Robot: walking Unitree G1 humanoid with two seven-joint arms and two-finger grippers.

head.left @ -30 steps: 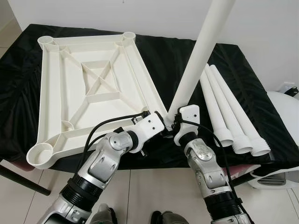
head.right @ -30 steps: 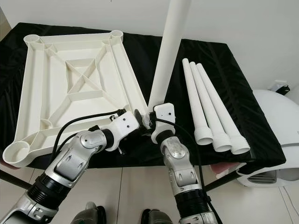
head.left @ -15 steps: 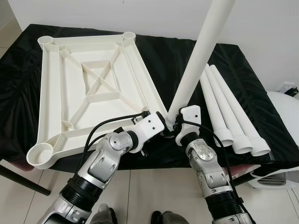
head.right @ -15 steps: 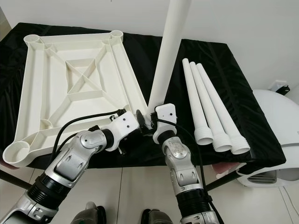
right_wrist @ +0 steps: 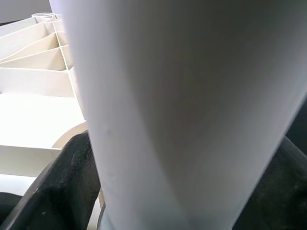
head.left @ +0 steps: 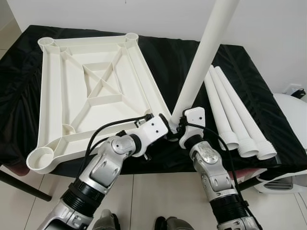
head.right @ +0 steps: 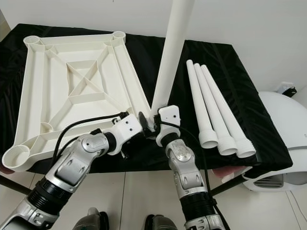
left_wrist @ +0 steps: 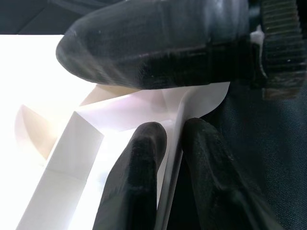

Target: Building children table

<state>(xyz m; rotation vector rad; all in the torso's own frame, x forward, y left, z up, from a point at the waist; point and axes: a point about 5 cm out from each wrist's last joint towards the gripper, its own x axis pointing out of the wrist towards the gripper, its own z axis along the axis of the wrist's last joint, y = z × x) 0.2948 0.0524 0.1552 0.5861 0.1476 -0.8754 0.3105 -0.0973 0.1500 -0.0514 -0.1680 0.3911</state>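
Note:
A white plastic tabletop (head.left: 96,91) lies upside down on a black-covered table (head.left: 168,57), with round leg sockets at its corners. At its near right corner a long white leg (head.left: 204,52) stands tilted, its lower end at the socket. My right gripper (head.left: 179,127) is shut on that lower end; in the right wrist view the leg (right_wrist: 182,110) sits between black fingers (right_wrist: 62,182). My left gripper (head.left: 168,133) is right beside it, its fingers (left_wrist: 139,177) shut on the tabletop's thin rim (left_wrist: 175,134). Three more white legs (head.left: 235,112) lie side by side to the right.
The table's front edge runs just under both wrists, with tiled floor (head.left: 158,191) below. A white rounded appliance (head.left: 290,115) stands at the right past the table. A white wall rises behind the table. A dark bar (head.left: 19,184) slants under the table's left side.

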